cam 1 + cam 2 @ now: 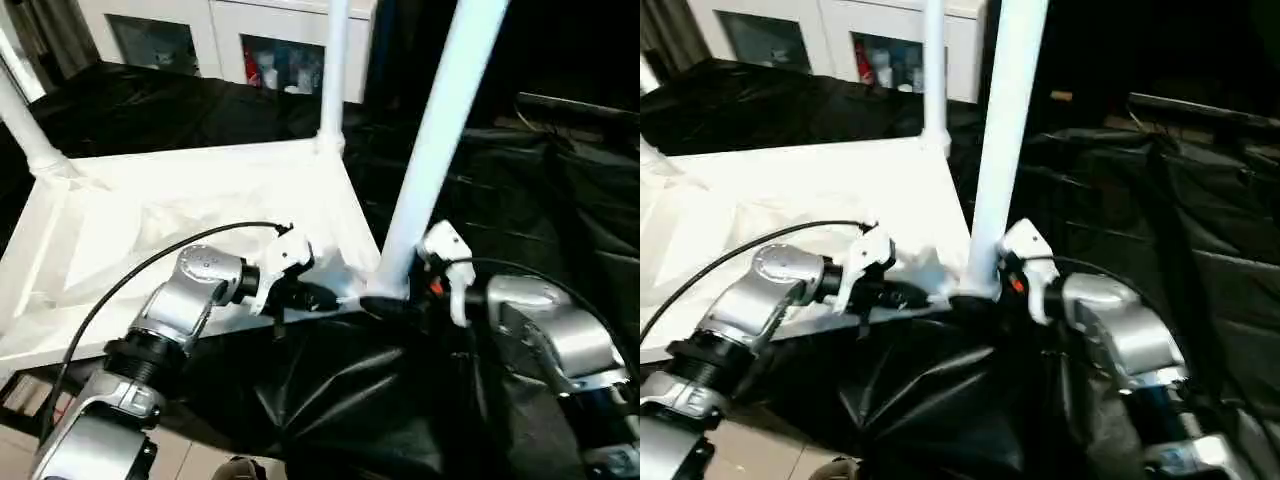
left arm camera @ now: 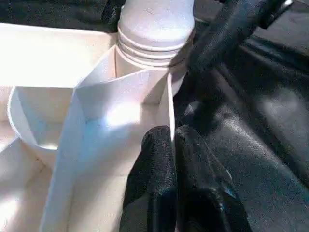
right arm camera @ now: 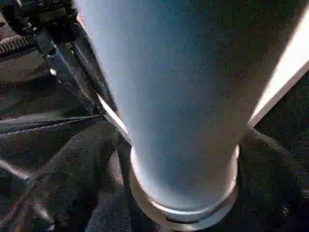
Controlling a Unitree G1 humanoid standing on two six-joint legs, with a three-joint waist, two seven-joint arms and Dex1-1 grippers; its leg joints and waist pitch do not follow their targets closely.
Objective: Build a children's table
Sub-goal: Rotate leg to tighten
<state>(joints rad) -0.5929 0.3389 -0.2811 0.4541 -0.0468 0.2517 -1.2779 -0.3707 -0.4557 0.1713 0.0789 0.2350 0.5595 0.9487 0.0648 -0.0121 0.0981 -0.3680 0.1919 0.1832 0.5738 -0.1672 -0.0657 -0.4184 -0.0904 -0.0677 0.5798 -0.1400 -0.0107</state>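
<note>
Table top [image 1: 180, 215] lies upside down on black sheet [image 1: 380, 400]; near leg [image 1: 430, 150] stands in corner hole; left gripper [image 2: 173, 145] pinches top's wall; right gripper [image 1: 400, 305] at leg base, can't tell its fingers; you hold top steady, twist leg straight.

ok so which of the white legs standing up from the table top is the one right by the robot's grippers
The near-corner leg, the thickest-looking one, rising from the corner closest to the robot. The right gripper sits at its base; the other legs stand at far corners.
</note>
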